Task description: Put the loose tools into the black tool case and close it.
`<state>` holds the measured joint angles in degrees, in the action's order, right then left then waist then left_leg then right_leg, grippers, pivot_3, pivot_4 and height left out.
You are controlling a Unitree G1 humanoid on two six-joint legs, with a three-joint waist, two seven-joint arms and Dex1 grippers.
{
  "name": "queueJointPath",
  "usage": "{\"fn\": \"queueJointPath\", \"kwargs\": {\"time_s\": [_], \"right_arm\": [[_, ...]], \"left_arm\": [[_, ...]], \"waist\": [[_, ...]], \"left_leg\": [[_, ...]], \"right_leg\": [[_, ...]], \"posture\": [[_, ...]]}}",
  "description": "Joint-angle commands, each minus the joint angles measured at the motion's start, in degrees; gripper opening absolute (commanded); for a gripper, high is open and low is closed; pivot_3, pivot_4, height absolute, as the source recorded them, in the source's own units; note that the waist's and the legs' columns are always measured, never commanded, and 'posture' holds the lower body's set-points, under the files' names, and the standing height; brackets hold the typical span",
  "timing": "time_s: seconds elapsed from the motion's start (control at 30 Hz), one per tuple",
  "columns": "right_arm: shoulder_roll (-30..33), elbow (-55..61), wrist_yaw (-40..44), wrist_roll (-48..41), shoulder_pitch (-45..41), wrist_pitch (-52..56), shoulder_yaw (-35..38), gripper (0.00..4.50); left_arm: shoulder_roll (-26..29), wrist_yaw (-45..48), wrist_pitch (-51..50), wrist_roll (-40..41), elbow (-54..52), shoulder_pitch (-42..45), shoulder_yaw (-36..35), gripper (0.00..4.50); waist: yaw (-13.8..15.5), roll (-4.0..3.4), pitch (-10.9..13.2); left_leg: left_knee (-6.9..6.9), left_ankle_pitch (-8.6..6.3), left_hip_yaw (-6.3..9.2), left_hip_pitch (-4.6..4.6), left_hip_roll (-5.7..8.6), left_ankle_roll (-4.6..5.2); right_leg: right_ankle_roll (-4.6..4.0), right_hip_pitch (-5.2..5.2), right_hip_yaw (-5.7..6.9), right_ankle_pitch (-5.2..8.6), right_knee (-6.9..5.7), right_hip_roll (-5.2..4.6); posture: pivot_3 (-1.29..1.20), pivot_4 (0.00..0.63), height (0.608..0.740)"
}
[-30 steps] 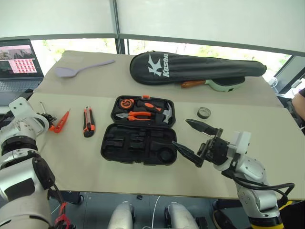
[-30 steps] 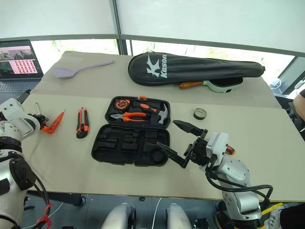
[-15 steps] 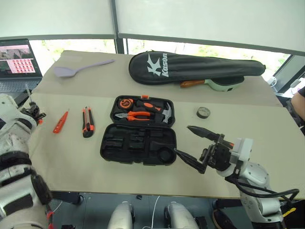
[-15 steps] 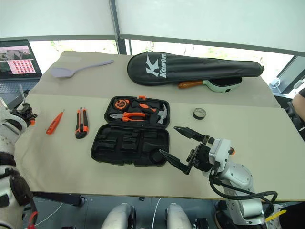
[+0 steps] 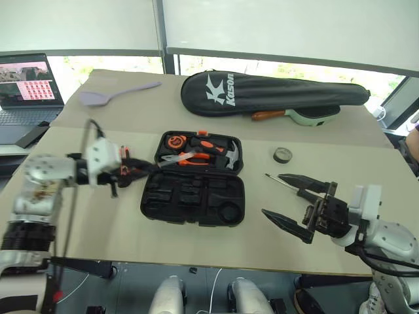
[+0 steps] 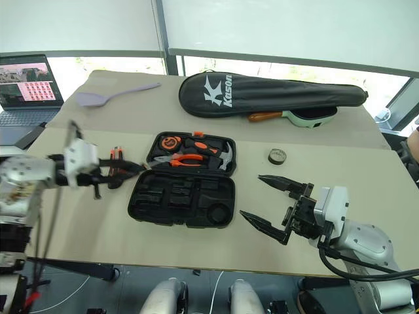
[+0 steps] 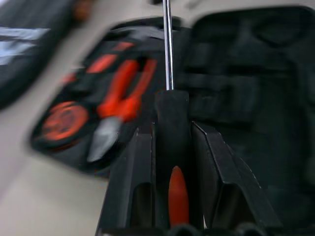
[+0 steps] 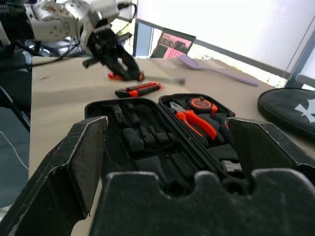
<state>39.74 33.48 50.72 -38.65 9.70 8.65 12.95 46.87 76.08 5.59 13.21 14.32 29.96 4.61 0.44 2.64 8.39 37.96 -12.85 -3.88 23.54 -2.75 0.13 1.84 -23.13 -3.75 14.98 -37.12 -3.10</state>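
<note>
The black tool case point(image 5: 191, 194) lies open mid-table. Its near half shows bare recesses, and the far half holds orange pliers point(image 5: 190, 157) and a hammer. My left gripper point(image 5: 139, 169) hangs at the case's left edge, shut on a black-and-orange screwdriver point(image 7: 172, 123) whose shaft points over the case. Just past it on the table lie the orange-black utility knife point(image 8: 140, 89) and the orange tester pen point(image 8: 116, 76). The small tape roll point(image 5: 283, 155) sits right of the case. My right gripper point(image 5: 273, 194) stands open and empty, right of the case's near corner.
A long black Kason bag point(image 5: 275, 95) lies across the back, with a pale green tool with a brown handle point(image 5: 298, 116) tucked against it. A lilac spatula point(image 5: 118, 93) is at the back left. A laptop point(image 5: 26, 85) stands beyond the table's left edge.
My left arm swung right from the table's left edge to the case, carrying the screwdriver, and its wrist rolled over. The right gripper drew back a little to the right, still open.
</note>
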Motion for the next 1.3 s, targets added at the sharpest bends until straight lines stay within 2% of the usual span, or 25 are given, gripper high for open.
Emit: {"fn": "queueJointPath", "kwargs": {"time_s": [0.03,0.37,0.73,0.8,0.83,0.97,1.1,1.13,1.17,1.3], "right_arm": [[3.0,2.6,-1.5,-0.8,0.9,4.3,3.5,4.5],[8.3,0.3,3.4,-3.3,0.5,8.8,7.2,4.5],[8.4,0.2,4.9,-4.7,-3.0,12.3,5.9,4.5],[8.2,0.1,5.3,-4.8,-3.1,12.5,5.8,4.5],[8.1,0.1,5.6,-5.0,-3.2,12.6,5.7,4.5],[7.1,0.1,6.7,-5.8,-2.8,12.6,5.8,4.5],[5.5,-0.4,7.0,-5.4,-1.9,11.4,6.2,4.5],[5.0,-0.6,7.1,-5.2,-1.6,11.1,6.2,4.5],[4.7,-0.7,7.2,-5.0,-1.5,10.9,6.2,4.5],[3.4,-1.3,7.2,-4.4,-1.3,10.2,5.8,4.5]], "left_arm": [[-2.8,-1.2,4.3,-8.3,1.8,6.3,6.1,0.75],[-9.1,-3.6,11.7,-18.8,17.5,16.5,13.2,0.75],[-9.2,-3.8,12.7,-21.0,20.9,17.3,14.0,0.75],[-10.0,-3.0,12.2,-18.4,19.8,16.8,12.8,1.55],[-10.5,-3.4,12.3,-17.3,19.3,16.7,12.0,1.7],[-12.5,-6.8,10.5,-12.5,16.7,15.9,7.2,3.12],[-13.3,-6.5,6.6,-7.5,14.7,13.4,3.5,3.12],[-13.6,-7.2,5.6,-7.0,14.7,12.9,2.8,2.56],[-13.8,-7.7,4.9,-6.6,14.7,12.5,2.3,2.39],[-15.1,-7.2,3.2,-5.8,14.5,10.8,2.6,0.9]], "waist": [[0.2,0.01,0.0],[0.1,0.01,0.0],[0.2,0.01,0.0],[0.2,0.01,0.0],[0.2,0.0,0.0],[0.3,0.0,0.0],[0.1,-0.01,0.0],[0.1,-0.01,0.0],[0.0,-0.02,0.0],[0.1,-0.03,0.0]], "left_leg": [[0.09,0.0,0.01,0.06,0.0,0.0],[0.35,-0.06,0.09,0.26,0.04,0.1],[0.47,-0.06,0.14,0.27,0.03,0.11],[0.48,-0.06,0.14,0.27,0.03,0.11],[0.48,-0.06,0.14,0.27,0.03,0.11],[0.64,-0.08,0.21,0.36,0.02,0.14],[0.83,-0.14,0.28,0.55,0.0,0.24],[0.84,-0.15,0.28,0.55,0.0,0.24],[0.83,-0.15,0.28,0.54,0.0,0.24],[0.85,-0.15,0.28,0.53,0.0,0.24]], "right_leg": [[0.02,-0.01,0.0,0.0,0.0,0.01],[0.13,-0.03,0.01,-0.01,0.02,0.01],[0.16,0.02,0.02,-0.02,-0.02,0.0],[0.17,0.02,0.02,-0.02,-0.02,0.0],[0.17,0.02,0.02,-0.02,-0.02,0.0],[0.18,0.03,0.08,-0.03,-0.05,-0.01],[0.24,-0.03,0.12,-0.06,-0.05,-0.01],[0.24,-0.03,0.13,-0.06,-0.05,-0.01],[0.24,-0.03,0.13,-0.06,-0.05,0.0],[0.24,-0.03,0.14,-0.06,-0.07,0.0]], "posture": [[0.0,0.15,0.74],[0.0,0.15,0.74],[0.0,0.15,0.74],[0.0,0.15,0.74],[0.0,0.15,0.74],[0.0,0.15,0.74],[0.0,0.15,0.74],[0.0,0.15,0.74],[0.0,0.15,0.74],[0.0,0.15,0.74]]}}
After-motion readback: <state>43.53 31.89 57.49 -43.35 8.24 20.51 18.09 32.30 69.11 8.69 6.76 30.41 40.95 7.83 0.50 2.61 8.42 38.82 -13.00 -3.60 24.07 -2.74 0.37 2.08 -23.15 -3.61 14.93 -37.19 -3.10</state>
